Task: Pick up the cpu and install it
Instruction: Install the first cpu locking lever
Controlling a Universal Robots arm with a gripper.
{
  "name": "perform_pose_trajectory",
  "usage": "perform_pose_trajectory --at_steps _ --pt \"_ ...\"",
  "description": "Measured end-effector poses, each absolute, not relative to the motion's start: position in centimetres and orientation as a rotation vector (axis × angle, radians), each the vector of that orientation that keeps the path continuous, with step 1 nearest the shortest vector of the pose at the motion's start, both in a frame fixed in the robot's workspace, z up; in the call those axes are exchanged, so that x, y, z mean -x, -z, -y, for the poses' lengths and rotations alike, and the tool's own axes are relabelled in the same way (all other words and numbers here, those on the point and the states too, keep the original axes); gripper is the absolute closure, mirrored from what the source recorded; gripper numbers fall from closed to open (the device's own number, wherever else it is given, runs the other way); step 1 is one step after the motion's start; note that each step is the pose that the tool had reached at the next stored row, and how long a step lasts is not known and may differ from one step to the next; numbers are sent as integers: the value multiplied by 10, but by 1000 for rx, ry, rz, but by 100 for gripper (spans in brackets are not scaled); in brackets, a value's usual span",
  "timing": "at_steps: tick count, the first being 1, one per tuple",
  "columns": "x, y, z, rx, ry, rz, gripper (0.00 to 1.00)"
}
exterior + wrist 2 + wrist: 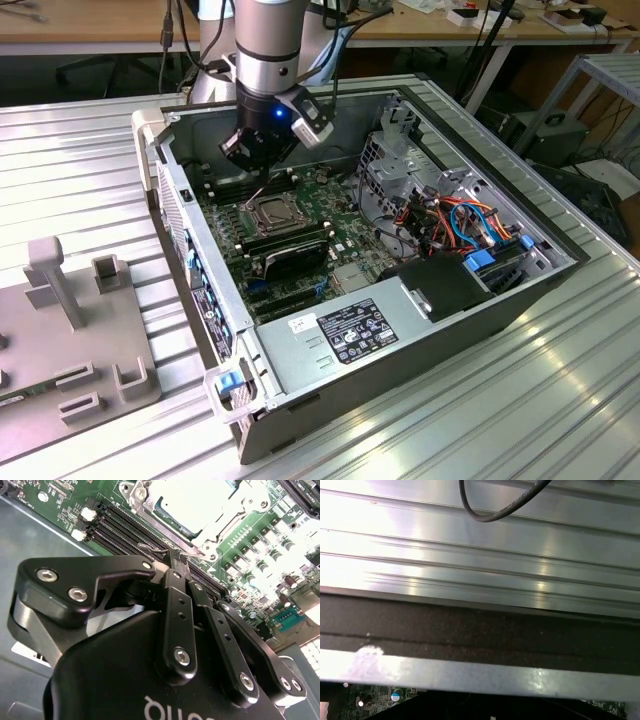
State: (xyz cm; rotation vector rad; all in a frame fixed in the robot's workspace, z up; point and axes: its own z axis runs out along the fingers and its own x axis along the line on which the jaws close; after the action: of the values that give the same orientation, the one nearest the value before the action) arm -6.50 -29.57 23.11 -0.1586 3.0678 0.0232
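From my station I see the arm's gripper lowered into the open computer case, which lies on its side on the ribbed metal tabletop. In the exterior view the gripper hangs just above the motherboard, near the far edge of the cpu socket. The cpu sits in that socket, framed by the metal retention bracket, with black memory slots running alongside it. In the second wrist view the gripper has its jaws pressed together, and their tips sit at the thin wire lever by the socket's edge; I cannot tell whether they actually pinch it. The cpu there shows as a bright metal square inside the socket frame. As for writing, a white label and a black printed label lie on the power supply at the case's near end, but I cannot make out their text, and lettering on the gripper body is cut off. A grey fixture stands on the tabletop toward the exterior view's left. In the first wrist view a black cable loops over the ribbed tabletop beyond the case wall.
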Motion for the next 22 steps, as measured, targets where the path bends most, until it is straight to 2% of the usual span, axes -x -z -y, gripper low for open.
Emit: perform_pose_trajectory --at_steps 22 --pt "59 -221 295 159 -22 -3068 89"
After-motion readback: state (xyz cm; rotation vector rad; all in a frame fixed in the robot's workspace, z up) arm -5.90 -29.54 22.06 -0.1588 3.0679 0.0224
